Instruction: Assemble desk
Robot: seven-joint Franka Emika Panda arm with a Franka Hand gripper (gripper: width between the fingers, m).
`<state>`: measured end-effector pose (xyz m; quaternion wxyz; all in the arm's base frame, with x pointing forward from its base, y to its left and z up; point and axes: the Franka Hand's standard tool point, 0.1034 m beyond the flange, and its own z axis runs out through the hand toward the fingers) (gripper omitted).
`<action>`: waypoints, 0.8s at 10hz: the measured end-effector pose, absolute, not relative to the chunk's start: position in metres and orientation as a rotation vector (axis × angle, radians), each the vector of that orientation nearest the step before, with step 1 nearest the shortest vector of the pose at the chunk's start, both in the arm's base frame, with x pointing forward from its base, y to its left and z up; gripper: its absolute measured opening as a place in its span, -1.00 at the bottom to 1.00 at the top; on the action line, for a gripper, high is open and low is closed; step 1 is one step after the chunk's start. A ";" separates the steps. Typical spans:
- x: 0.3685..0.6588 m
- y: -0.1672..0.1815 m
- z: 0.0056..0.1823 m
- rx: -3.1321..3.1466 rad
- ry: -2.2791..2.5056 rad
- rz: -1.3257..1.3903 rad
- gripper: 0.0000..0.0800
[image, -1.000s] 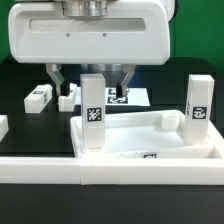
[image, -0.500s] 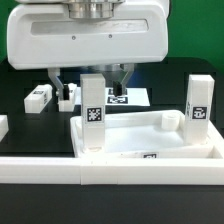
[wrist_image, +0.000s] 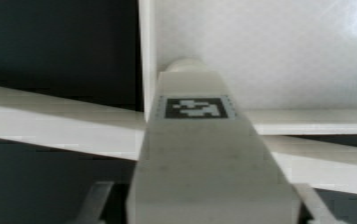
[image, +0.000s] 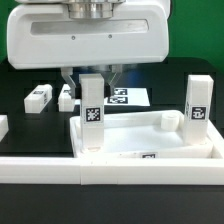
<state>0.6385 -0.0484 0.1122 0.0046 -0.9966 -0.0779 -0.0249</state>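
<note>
The white desk tabletop (image: pixel 140 122) lies rim up near the front of the black table. One tagged leg (image: pixel 93 112) stands upright in its corner on the exterior view's left. Another leg (image: pixel 198 103) stands in the corner on that view's right. My gripper (image: pixel 90 82) hangs over the left leg, a finger on each side of its top. In the wrist view the leg (wrist_image: pixel 201 150) fills the space between the fingers (wrist_image: pixel 100 200), with a finger against it on both sides. The tabletop (wrist_image: pixel 264 50) lies below it.
Two loose legs (image: pixel 39 96) (image: pixel 67 97) lie flat behind the tabletop on the exterior view's left. The marker board (image: pixel 128 97) lies behind the gripper. A long white border rail (image: pixel 110 175) runs along the front edge.
The fingers have drawn inward from wide apart to close against the left leg's top. The hand, the legs and the tabletop have stayed in place.
</note>
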 end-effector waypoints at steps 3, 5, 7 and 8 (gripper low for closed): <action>0.638 -0.048 0.112 -3.118 0.141 -0.073 -0.28; 0.637 -0.049 0.112 -3.077 0.453 -0.073 -0.28; 0.637 -0.051 0.111 -3.005 0.774 -0.076 -0.28; 0.636 -0.051 0.111 -2.950 0.959 -0.074 -0.28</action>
